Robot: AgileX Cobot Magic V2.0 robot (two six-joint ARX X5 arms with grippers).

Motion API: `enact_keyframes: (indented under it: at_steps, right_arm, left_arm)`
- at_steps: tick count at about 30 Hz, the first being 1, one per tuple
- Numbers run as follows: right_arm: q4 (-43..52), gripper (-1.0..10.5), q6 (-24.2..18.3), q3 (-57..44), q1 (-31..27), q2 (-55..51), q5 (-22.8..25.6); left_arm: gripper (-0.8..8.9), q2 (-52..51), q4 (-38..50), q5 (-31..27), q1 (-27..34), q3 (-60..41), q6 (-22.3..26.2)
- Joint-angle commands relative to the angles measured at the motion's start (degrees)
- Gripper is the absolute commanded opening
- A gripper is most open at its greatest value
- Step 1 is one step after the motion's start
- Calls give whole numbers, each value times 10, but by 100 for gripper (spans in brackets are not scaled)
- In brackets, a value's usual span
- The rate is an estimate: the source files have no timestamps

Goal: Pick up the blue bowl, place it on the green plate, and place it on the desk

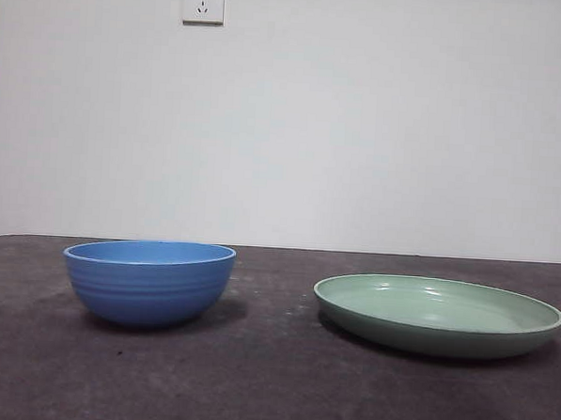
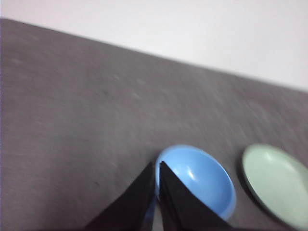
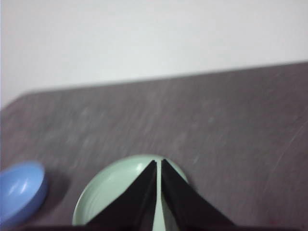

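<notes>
The blue bowl (image 1: 149,280) stands upright on the desk (image 1: 271,388) at the left. The green plate (image 1: 438,315) lies on the desk at the right, apart from the bowl. Neither arm shows in the front view. In the left wrist view my left gripper (image 2: 157,164) is shut and empty, high above the near edge of the blue bowl (image 2: 202,180), with the green plate (image 2: 276,185) beside it. In the right wrist view my right gripper (image 3: 158,162) is shut and empty, high above the green plate (image 3: 110,192); the blue bowl (image 3: 21,190) is off to the side.
A white wall with a power socket (image 1: 203,1) stands behind the desk. The desk's far edge (image 1: 278,248) runs the whole width. Nothing else is on the desk.
</notes>
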Motion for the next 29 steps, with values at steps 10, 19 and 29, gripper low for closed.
enact_keyframes:
  at_steps: [10, 19, 29]
  right_arm:
    - [-202, 8, -139, 173, 1, 202, -163]
    - [-320, 8, -191, 195, 32, 267, -200]
    - [-322, 32, -188, 195, 49, 268, -199]
  left_arm:
    - [14, 168, -137, 196, -9, 108, 141]
    - [14, 203, -189, 234, -48, 133, 168]
    - [48, 203, -190, 234, -49, 133, 165]
